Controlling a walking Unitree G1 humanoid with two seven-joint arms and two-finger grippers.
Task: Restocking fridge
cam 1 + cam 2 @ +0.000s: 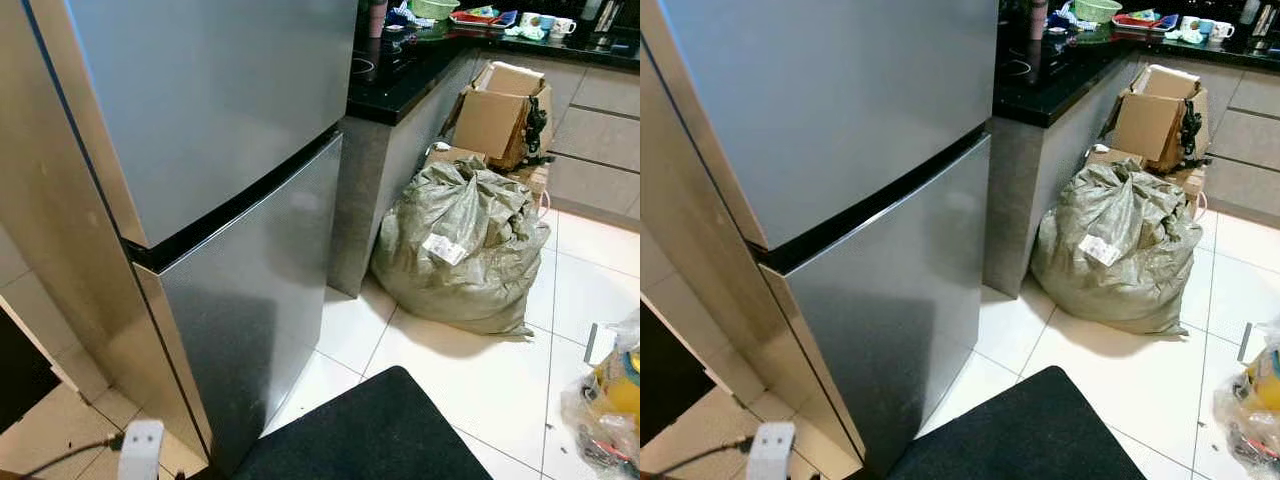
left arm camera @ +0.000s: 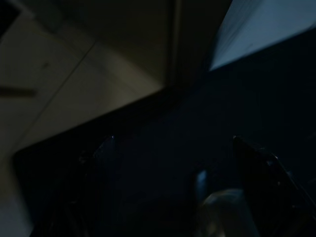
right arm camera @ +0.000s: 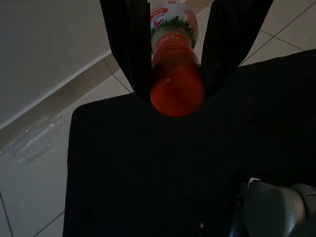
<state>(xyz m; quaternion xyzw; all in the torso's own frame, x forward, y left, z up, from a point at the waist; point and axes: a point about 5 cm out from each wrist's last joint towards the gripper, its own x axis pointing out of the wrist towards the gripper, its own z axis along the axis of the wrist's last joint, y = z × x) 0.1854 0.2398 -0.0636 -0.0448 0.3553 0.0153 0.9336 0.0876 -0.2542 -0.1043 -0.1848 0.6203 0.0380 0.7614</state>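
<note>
The right tool [image 3: 175, 59] pinches a red-orange juice bottle [image 3: 175, 74] low over the black mat [image 3: 148, 168]; since both doors of the silver fridge [image 1: 200, 150] are shut, the free left tool [image 2: 173, 187], fingers spread, should probably open one first. The head views add the grey sack [image 1: 460, 245] and cluttered worktop [image 1: 400, 80].

The fridge [image 1: 200, 200] stands at the left with both doors shut, and the tabletop [image 1: 400, 85] butts against its right side, carrying bowls and cups [image 1: 545, 24] at the back. On the floor, a stuffed sack [image 1: 462, 245] leans against the tabletop's base with an open carton [image 1: 500, 115] behind it. A mat [image 1: 370, 435] lies nearest, before the fridge, with a bag [image 1: 610, 410] at the far right.
</note>
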